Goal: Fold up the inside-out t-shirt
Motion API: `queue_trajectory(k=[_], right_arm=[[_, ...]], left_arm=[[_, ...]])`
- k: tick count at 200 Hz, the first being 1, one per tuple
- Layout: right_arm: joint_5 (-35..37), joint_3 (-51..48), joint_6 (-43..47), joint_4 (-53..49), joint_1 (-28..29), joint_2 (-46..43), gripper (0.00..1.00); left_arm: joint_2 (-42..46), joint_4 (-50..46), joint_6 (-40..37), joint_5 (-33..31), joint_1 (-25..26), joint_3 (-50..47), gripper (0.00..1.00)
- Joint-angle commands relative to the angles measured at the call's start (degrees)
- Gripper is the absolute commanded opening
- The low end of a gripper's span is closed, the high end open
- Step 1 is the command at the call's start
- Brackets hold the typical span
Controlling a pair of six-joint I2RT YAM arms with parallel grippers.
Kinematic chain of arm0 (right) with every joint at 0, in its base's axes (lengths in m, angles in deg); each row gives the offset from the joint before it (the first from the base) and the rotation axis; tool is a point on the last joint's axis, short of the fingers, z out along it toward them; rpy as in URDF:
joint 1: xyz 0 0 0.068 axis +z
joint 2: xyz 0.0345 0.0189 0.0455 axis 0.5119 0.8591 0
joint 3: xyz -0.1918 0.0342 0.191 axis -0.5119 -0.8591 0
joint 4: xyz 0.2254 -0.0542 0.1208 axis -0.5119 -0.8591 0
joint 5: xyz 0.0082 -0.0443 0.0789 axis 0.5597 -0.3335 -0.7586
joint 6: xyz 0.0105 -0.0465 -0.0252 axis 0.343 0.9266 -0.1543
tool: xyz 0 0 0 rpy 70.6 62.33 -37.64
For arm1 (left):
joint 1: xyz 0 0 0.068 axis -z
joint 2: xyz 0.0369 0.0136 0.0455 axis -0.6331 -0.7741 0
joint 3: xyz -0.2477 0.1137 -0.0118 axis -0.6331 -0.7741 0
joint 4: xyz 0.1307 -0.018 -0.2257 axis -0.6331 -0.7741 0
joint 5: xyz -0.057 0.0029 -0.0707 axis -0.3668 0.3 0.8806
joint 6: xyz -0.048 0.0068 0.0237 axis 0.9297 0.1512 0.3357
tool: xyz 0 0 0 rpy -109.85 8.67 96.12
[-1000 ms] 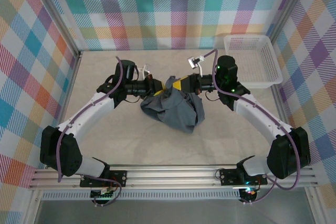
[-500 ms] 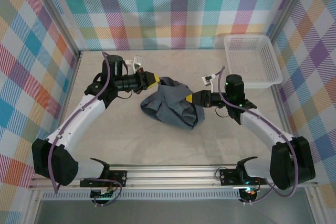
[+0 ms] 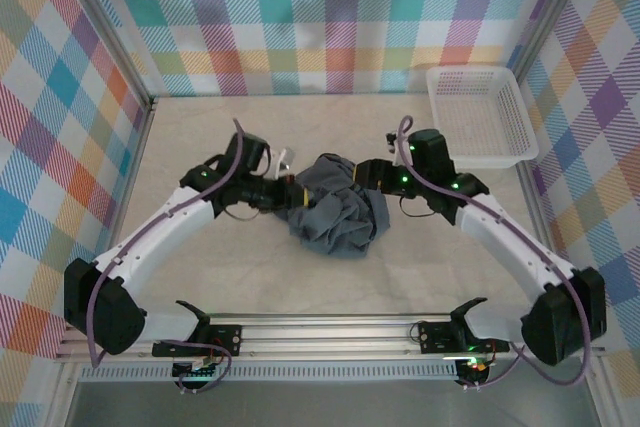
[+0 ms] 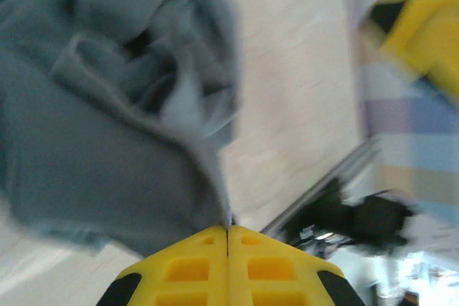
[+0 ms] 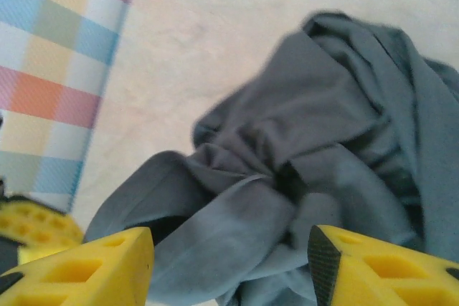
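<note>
Shirt [image 3: 335,212] lies bunched in a heap at the middle of the table [image 3: 225,267], the left gripper [image 4: 228,233] clenched on a fold at its left edge while the right gripper [image 5: 229,241] hangs over the opposite side, jaws parted and grasping nothing. To open the heap cleanly, the right gripper should probably bite a single hem or sleeve layer, though blur makes the layers hard to sort, before both draw apart, low, so the cloth spreads flat. Bare table lies to the left and toward the near rail [image 3: 330,332]; the basket [image 3: 480,112] sits well apart in the far right corner.
</note>
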Motion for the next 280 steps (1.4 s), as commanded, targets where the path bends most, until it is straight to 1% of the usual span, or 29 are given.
queue_trajectory(k=[1,16,21,28,30,33,37,43,51,63,76,81,92,97,103,107,118,125,139,156,170,178,187,199,210,217,237,251,280], right_arm=[[1.9,-1.2,1.2,-6.2,0.2,0.3,0.60],[1.7,-2.1,1.2,-4.5,0.1,-0.5,0.61],[1.6,-2.1,1.4,-4.2,0.2,-0.5,0.61],[1.7,-1.9,1.8,-4.4,0.2,-0.5,0.61],[1.8,-1.7,2.0,-4.6,0.2,-0.4,0.61],[1.9,-1.5,2.3,-4.8,0.2,-0.4,0.61],[2.1,-1.2,2.6,-5.3,0.1,-0.2,0.61],[2.3,-0.7,3.0,-5.9,0.2,0.1,0.62],[2.6,-0.1,3.7,-6.6,0.2,0.6,0.62],[4.2,0.4,3.8,-8.0,0.1,1.2,0.62],[6.7,0.8,2.8,-9.7,0.2,2.2,0.62],[7.5,1.0,2.4,-10.4,0.2,2.6,0.62],[7.7,1.2,1.8,-11.1,0.2,3.6,0.62],[7.1,1.2,1.7,-11.0,0.2,4.0,0.62],[6.0,1.2,1.6,-10.8,0.1,4.5,0.62],[5.4,1.2,1.6,-10.7,0.2,4.8,0.63],[3.3,1.4,1.5,-10.7,0.1,5.6,0.62],[2.4,1.7,1.5,-11.1,0.2,6.1,0.63],[0.8,2.4,1.5,-11.8,0.2,7.0,0.63],[-1.7,3.7,1.6,-12.4,0.3,7.5,0.63],[-2.6,4.6,1.4,-12.2,1.2,6.9,0.64],[-2.0,4.7,1.2,-11.7,2.3,6.0,0.64],[-1.6,4.4,0.9,-10.7,3.9,5.0,0.64],[-1.6,3.8,0.5,-9.4,6.1,4.5,0.64],[-1.4,3.8,0.2,-9.1,7.6,4.7,0.64],[-1.4,3.7,0.1,-8.8,8.3,5.1,0.64],[-1.2,3.3,-1.3,-6.8,9.1,5.7,0.65],[-2.5,3.1,-1.8,-5.1,9.7,6.4,0.65],[-8.3,4.2,-0.6,-3.2,12.5,10.7,0.65]], left_arm=[[2.1,-17.9,0.4,-20.2,0.1,-7.9,0.00],[3.7,-19.4,5.2,-27.3,0.1,-10.8,0.01],[4.2,-19.4,6.0,-28.8,0.1,-11.0,0.13],[5.0,-18.7,6.8,-30.2,0.1,-10.8,0.33],[5.2,-18.6,7.0,-30.6,0.1,-10.6,0.36],[5.6,-18.2,7.2,-31.1,0.1,-10.3,0.45],[6.1,-17.6,7.4,-31.7,0.1,-9.8,0.55],[6.8,-16.6,7.4,-32.4,0.1,-8.9,0.62],[7.5,-15.0,7.1,-33.0,0.1,-7.3,0.66],[7.4,-11.9,6.5,-31.5,0.1,-5.0,0.67],[6.0,-7.4,6.2,-26.4,0.2,-3.2,0.63],[5.4,-5.2,6.3,-22.4,0.2,-3.0,0.60],[2.5,-0.6,6.4,-13.0,0.3,-2.8,0.58],[0.9,0.3,6.6,-9.8,0.4,-2.6,0.56],[-1.4,0.0,6.5,-7.5,0.7,-2.1,0.55],[-2.8,-1.2,6.2,-7.5,1.1,-1.6,0.55],[-5.8,-5.9,5.0,-10.5,2.2,-0.6,0.54],[-6.5,-8.1,4.1,-11.9,2.8,-0.8,0.54],[-6.4,-10.6,3.2,-12.1,3.7,-2.6,0.54],[-4.7,-12.7,5.1,-14.2,5.0,-6.1,0.57],[-2.1,-13.0,8.9,-15.4,5.1,-9.7,0.56],[-0.2,-12.0,11.2,-15.1,5.1,-11.9,0.55],[2.1,-9.1,13.9,-13.1,5.1,-14.4,0.54],[4.9,-3.0,17.3,-8.4,5.1,-17.7,0.50],[6.9,4.9,19.8,-3.9,5.2,-20.7,0.46],[7.4,7.8,21.0,-2.9,5.2,-21.6,0.45],[6.7,9.0,19.9,-3.3,5.2,-21.3,0.44],[5.6,10.2,18.6,-2.4,5.2,-21.1,0.48],[4.0,12.7,16.9,-1.6,5.2,-21.2,0.47]])
